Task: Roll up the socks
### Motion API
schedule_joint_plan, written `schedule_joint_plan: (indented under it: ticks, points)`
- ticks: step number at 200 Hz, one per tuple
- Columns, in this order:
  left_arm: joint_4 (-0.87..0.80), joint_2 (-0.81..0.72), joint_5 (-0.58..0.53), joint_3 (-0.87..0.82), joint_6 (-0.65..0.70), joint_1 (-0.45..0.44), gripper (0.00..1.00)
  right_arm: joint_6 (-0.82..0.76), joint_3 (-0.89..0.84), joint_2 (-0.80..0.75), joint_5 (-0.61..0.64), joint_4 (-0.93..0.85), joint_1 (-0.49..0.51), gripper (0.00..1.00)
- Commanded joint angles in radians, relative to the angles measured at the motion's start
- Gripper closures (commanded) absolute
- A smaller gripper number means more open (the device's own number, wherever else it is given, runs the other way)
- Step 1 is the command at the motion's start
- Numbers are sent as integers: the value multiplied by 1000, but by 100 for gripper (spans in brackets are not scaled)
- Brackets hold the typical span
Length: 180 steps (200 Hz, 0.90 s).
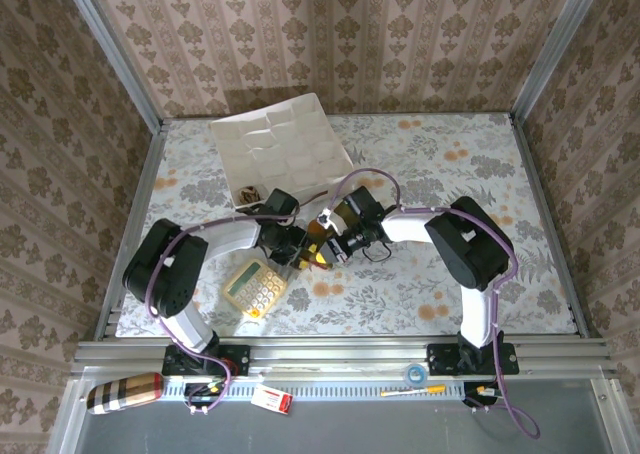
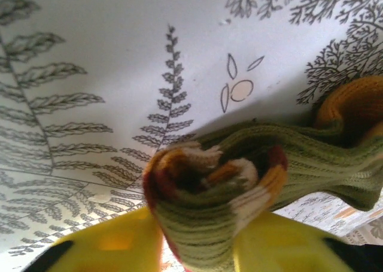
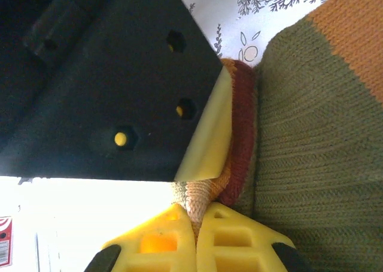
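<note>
Top external: fixed, high behind both arm bases (image 1: 330, 359), looking down on the whole tabletop (image 1: 450, 164), far. Left wrist: mounted behind the left end effector (image 1: 300, 254), facing along its yellow fingers (image 2: 114, 242), very near the tabletop. Right wrist: behind the right end effector (image 1: 330, 246), equally near. Shared by all three: the green sock (image 2: 299, 158) at mid-tabletop.

The sock (image 2: 326, 158) is ribbed matt knit, pincer fingers (image 2: 122, 248) smooth plastic.
</note>
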Motion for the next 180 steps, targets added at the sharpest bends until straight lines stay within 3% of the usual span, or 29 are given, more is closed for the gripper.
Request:
schedule_joint_plan:
  ticks: [1,10,19,37,72,106,121,154,180]
  points:
    - [-186,46,-56,-11,-32,-14,81,12,-41,40,35,-135,11,100]
    - [-228,47,-56,-11,-41,-16,91,3,-58,12,47,-110,14,98]
    - [-254,44,-54,-16,-51,-16,100,-11,-80,-31,65,-75,20,88]
    - [-278,26,-50,-26,-74,-16,100,-55,-161,-161,177,35,47,66]
    - [-374,5,-52,22,-82,-16,100,-328,-396,-443,654,301,243,41]
    - [-419,33,-47,70,-53,-18,100,-532,-384,-423,991,298,418,39]
    - [-429,45,-45,84,-45,-18,100,-610,-364,-381,1083,323,464,39]
    - [-422,62,-41,98,-36,-16,100,-725,-297,-284,1121,316,520,43]
    - [-417,74,-35,107,-27,-15,100,-720,-264,-230,1135,306,527,50]
